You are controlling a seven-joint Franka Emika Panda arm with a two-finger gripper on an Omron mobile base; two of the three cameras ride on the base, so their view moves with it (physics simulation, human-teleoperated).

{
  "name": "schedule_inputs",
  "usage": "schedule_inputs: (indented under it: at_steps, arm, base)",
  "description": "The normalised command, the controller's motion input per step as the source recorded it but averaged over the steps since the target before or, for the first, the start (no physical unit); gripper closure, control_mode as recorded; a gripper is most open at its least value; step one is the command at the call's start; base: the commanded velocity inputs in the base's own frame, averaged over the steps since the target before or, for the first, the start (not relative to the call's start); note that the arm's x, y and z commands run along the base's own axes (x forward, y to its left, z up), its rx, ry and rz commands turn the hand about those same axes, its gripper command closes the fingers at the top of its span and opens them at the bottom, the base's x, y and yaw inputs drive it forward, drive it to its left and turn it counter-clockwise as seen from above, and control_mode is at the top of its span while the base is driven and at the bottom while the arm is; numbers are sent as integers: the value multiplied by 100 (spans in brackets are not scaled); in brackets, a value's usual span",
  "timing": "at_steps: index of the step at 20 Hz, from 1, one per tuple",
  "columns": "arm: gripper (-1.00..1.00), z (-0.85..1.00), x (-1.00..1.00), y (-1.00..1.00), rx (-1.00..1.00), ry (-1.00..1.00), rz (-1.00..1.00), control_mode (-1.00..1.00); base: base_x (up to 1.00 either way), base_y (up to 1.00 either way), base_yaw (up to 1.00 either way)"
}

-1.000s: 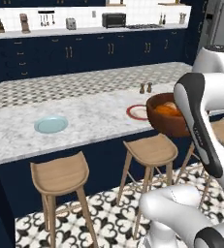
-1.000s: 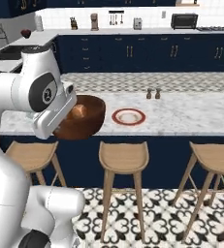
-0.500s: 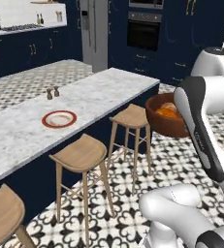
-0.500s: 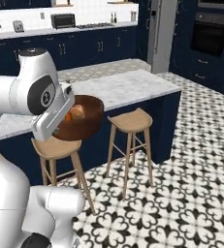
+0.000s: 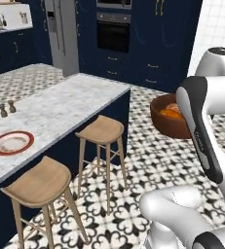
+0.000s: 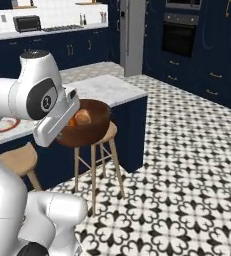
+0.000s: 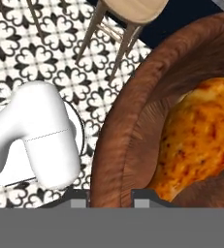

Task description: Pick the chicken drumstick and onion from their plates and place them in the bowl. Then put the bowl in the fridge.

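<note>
Bowl in hand, bound for the fridge

The gripper [image 7: 111, 197], at bottom centre, is clamped on the bowl [image 7: 128, 126] rim; drumstick [image 7: 200, 140] and onion [image 5: 171, 114] lie inside. Fridge [image 5: 63, 34] stands upper left, well apart. Since earlier the view has swung off the counter [image 5: 60, 109]; the red-rimmed plate [image 5: 11, 142] sits empty.

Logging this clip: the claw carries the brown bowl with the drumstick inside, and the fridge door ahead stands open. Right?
Not quite. The fridge door is shut, as the left base view shows. The rest holds: the claw grips the bowl rim, with the drumstick inside.
</note>
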Motion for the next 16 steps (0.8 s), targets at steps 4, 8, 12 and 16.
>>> schedule_inputs:
  at_steps: [4, 8, 12, 16]
  arm:
    - [100, 0, 0, 0, 0, 0, 0, 100]
    - [100, 0, 0, 0, 0, 0, 0, 100]
    - [100, 0, 0, 0, 0, 0, 0, 100]
    - [100, 0, 0, 0, 0, 0, 0, 100]
  base:
    - [97, -58, -6]
    - [100, -58, 0]
    - [99, -62, 0]
    - [99, -55, 17]
